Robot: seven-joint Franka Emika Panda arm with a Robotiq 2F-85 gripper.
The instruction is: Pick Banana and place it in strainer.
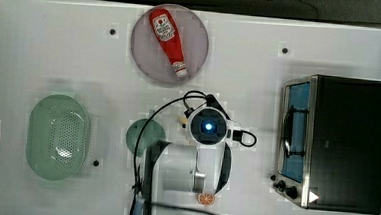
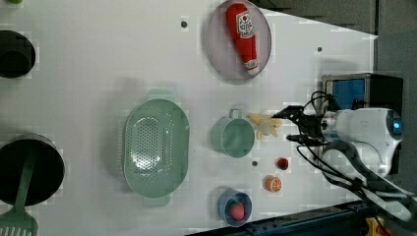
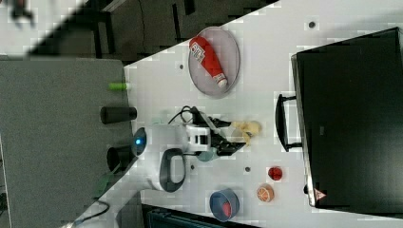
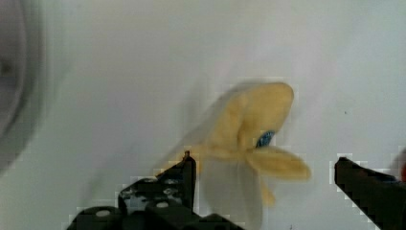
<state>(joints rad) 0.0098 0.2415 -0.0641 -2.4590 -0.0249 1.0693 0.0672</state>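
Left view, centre right: banana (image 2: 264,125) on white surface (image 2: 98,73), beside teal cup (image 2: 236,136); gripper (image 2: 295,126) wide open, straddling it. Strainer (image 2: 156,145) centre left.

In the left view, the banana (image 2: 264,125) lies just right of the cup (image 2: 235,137), strainer (image 2: 156,146) farther left

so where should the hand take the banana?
Likely from straight above, across the middle of the banana where its fingers join. It lies flat on the white table, fingers fanned out. The open hand is already over it, one fingertip either side.
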